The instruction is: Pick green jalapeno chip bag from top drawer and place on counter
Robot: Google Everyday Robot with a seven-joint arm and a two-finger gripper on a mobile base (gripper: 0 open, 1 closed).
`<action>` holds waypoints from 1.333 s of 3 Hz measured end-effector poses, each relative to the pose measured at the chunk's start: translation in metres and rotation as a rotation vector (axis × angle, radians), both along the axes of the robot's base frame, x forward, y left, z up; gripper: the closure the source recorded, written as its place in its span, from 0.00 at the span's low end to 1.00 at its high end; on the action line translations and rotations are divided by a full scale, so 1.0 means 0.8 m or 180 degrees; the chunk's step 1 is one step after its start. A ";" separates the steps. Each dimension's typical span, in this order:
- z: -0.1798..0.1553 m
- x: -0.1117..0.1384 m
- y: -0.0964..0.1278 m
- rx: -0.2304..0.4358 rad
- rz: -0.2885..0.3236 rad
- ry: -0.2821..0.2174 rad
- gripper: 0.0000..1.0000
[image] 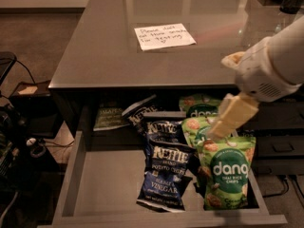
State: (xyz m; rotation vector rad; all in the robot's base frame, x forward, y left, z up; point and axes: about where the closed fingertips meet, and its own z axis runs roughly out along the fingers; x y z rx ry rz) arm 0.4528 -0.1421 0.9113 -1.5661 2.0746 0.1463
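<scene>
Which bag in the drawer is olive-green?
The small bag at back left, under the counter edge; others are blue or bright green. The gripper hovers over the green pouches.

Glossy grey counter (104,56), white handwritten note (164,36) atop; gripper (229,119) before its front edge

High front view down onto top drawer (102,186), claw (224,123) right

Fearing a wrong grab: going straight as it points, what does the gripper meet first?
The cream gripper, above the grey drawer's right side, would likely meet a bright green dang pouch; depth unclear.
</scene>
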 end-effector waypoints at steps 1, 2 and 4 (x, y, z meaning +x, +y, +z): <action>-0.039 0.007 0.069 0.0256 0.0093 0.0045 0.00; -0.036 0.008 0.069 0.0248 0.0086 -0.0001 0.00; -0.080 -0.006 0.105 0.0250 0.0181 -0.0155 0.00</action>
